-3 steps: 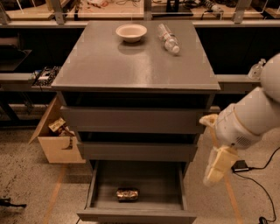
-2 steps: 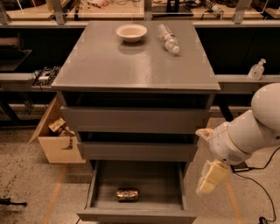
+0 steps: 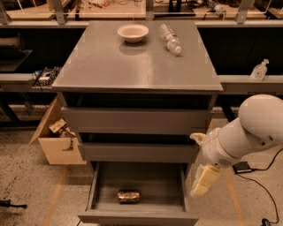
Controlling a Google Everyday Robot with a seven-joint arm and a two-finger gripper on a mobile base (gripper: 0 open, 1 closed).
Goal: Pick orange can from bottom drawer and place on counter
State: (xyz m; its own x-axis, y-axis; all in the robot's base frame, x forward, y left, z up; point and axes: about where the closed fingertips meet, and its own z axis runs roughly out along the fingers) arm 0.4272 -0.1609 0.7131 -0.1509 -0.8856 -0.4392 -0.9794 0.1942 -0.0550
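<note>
1. At the foot of the cabinet, one orange can lies on its side on the floor of the bottom drawer. The can sits a little left of the middle and toward the front.
2. Three grey drawers are stacked in all. The bottom one stands open, and the middle drawer and top drawer above it each jut out slightly, with a dark gap over each.
3. One gripper, cream-coloured, hangs pointing down at the end of one white arm. It is outside the bottom drawer, just beside its right wall, and apart from the can. It is fully open, and nothing can be seen in its grasp.
4. Two things rest on the counter, both near its far edge: one pale bowl, upright, and one clear plastic bottle lying on its side to the right of the bowl and apart from it.
5. The counter is a flat grey top with a faint sheen. Its front and middle are bare.
6. One open cardboard box stands on the floor against the cabinet's left side, with some crumpled stuff inside.
7. One small pump bottle stands on a low shelf at the right.
8. The floor is speckled, with orange tape lines on it and a black cable trailing at the right.
9. A long wooden workbench runs across the back.
</note>
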